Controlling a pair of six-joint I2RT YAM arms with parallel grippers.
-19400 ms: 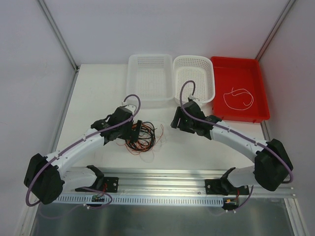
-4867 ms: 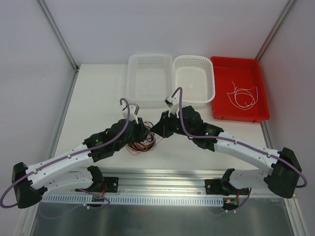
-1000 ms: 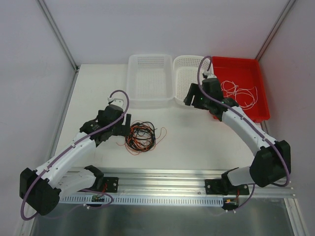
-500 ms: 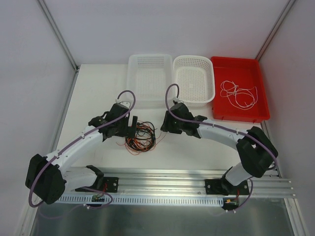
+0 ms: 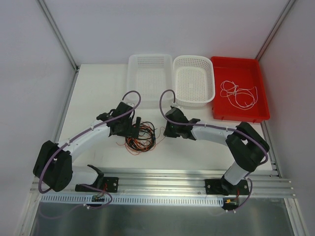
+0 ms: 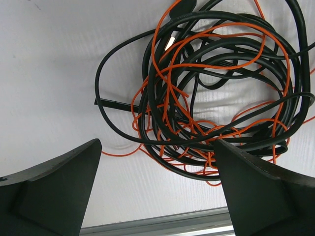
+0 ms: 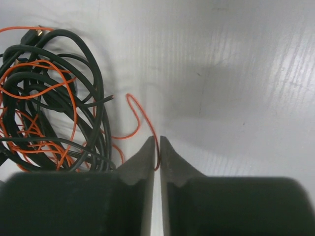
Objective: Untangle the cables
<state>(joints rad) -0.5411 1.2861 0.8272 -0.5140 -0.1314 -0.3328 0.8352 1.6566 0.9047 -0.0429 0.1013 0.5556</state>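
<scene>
Right hand (image 7: 156, 147), low over the tabletop (image 7: 236, 73) just beside the tangle of black and orange cables (image 5: 141, 137), pinches shut on a loose orange strand (image 7: 140, 115) trailing from the heap; left hand (image 6: 156, 145) hangs wide open above the knot. A slow, low pull away from the heap, with the left hand pinning the black coils, looks safest. Unclear: how firmly the strand is caught, since it vanishes into the grip, and where it runs inside the knot.
</scene>
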